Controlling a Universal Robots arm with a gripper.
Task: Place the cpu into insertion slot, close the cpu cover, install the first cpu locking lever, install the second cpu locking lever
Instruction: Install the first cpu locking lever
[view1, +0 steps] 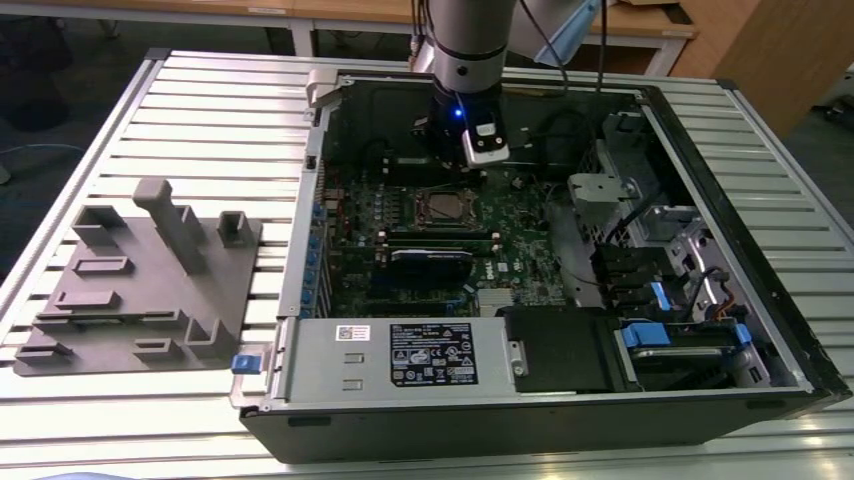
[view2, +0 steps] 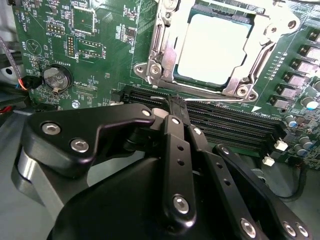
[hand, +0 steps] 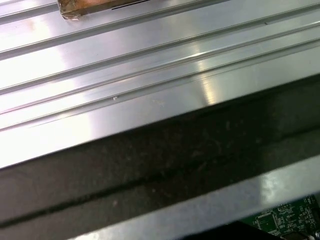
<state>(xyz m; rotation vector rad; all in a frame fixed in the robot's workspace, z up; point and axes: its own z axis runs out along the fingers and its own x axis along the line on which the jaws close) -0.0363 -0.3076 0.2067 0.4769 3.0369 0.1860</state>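
Note:
In the second wrist view the cpu (view2: 214, 46) lies flat in the insertion slot (view2: 150, 70) on the green motherboard (view2: 105, 45). The silvery cpu cover (view2: 165, 50) is down around it as a frame. A thin metal lever (view2: 215, 98) runs along the slot's near edge. My black gripper (view2: 175, 106) is shut, its tips just beside that lever, above the long black card slots (view2: 235, 122). Whether the tips touch the lever I cannot tell. In the exterior view the gripper (view1: 470, 160) hangs inside the open computer case, just behind the insertion slot (view1: 441, 207).
The open case (view1: 534, 400) lies on a slatted metal table (view1: 214, 110). A grey fixture block (view1: 140, 280) sits at the exterior view's left. Drive bays and cables (view1: 667, 300) fill the case's right side. The first wrist view has table slats (hand: 150, 65) and the dark case edge (hand: 160, 165).

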